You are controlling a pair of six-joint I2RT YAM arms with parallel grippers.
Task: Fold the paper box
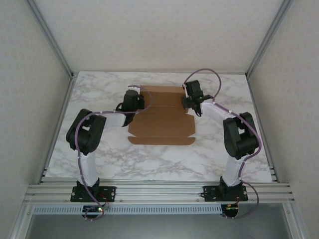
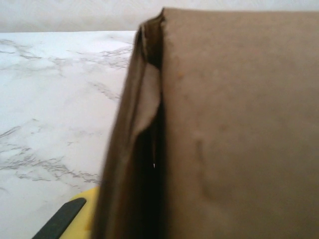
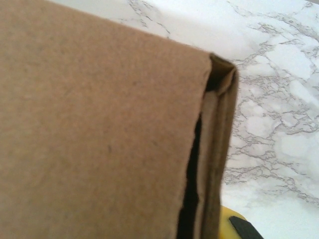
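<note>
Cardboard, likely light, stiff, crease-prone: paper box lies central on worktop, right tool pinched shut on its right wall, left tool at the left wall, grip unreadable; doubled side walls look the soundest hold.

A paper box of plain brown cardboard is seen lying on the marble table, at its middle and toward the far side. It is only partly folded: the wide near panel is spread flat, with a narrow strip creased along its near edge. On the left side and the right side the walls are raised and doubled over, a dark gap being left between the layers.
</note>
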